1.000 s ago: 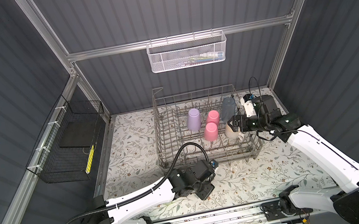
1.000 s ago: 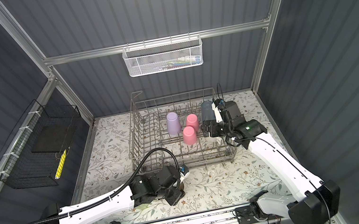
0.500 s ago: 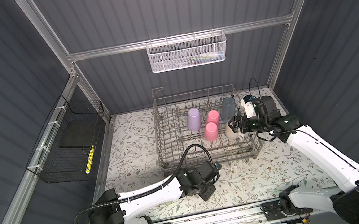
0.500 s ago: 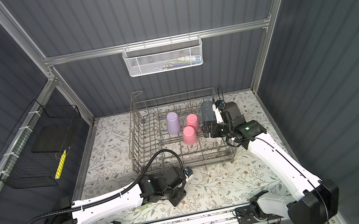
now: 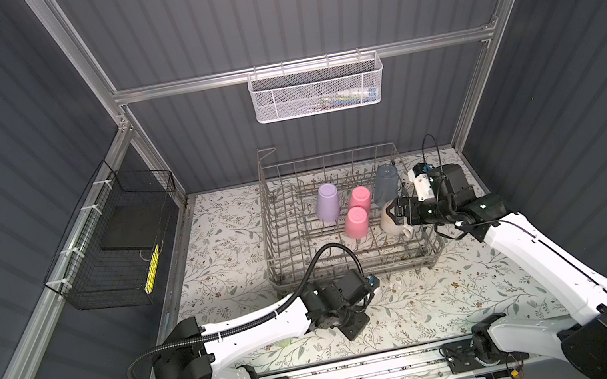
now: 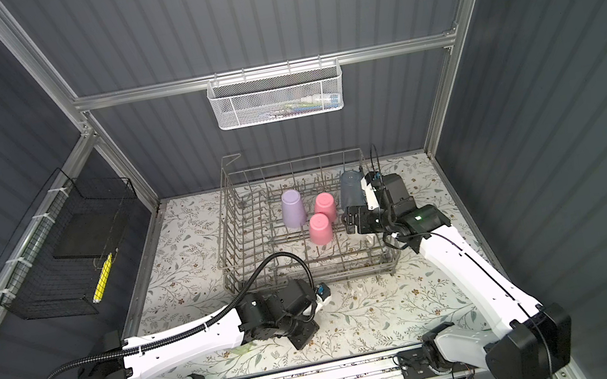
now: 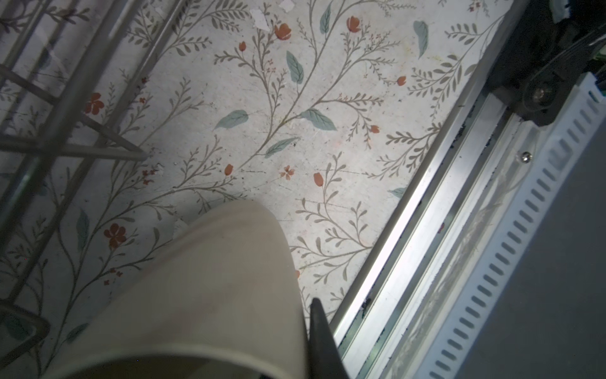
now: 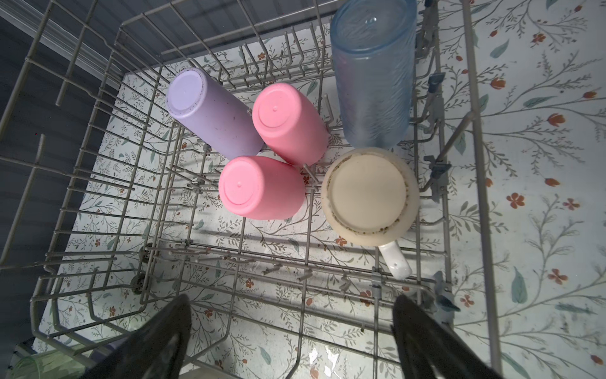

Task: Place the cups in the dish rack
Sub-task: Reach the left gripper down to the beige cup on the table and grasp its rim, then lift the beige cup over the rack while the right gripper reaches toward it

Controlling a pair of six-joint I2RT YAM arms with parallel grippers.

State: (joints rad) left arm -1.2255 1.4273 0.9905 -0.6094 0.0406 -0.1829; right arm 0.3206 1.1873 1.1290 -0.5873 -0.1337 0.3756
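The grey wire dish rack [image 5: 268,222] [image 8: 98,183] holds several upturned cups: a lilac cup [image 5: 327,202] [image 8: 210,118], two pink cups [image 5: 359,198] [image 5: 356,222], a clear blue cup [image 5: 386,183] [image 8: 372,75], and a cream cup [image 8: 369,193] with a handle. My right gripper [image 5: 396,211] [image 8: 292,328] hovers open just above the cream one, touching nothing. In front of the rack, my left gripper [image 5: 353,328] [image 7: 306,328] is shut on the wall of a beige cup [image 7: 210,295] low over the table. That cup is hidden in both top views.
A clear green cup [image 8: 36,364] lies outside the rack's front corner, a greenish patch [image 5: 282,344] beside the left arm. A white mesh basket [image 5: 317,87] hangs on the back wall and a black wire basket [image 5: 114,249] on the left wall. The aluminium rail [image 7: 426,229] runs close to the beige cup.
My left gripper's jaws have closed onto the beige cup and the left arm has shifted slightly toward the front. The right arm has stayed still and open.
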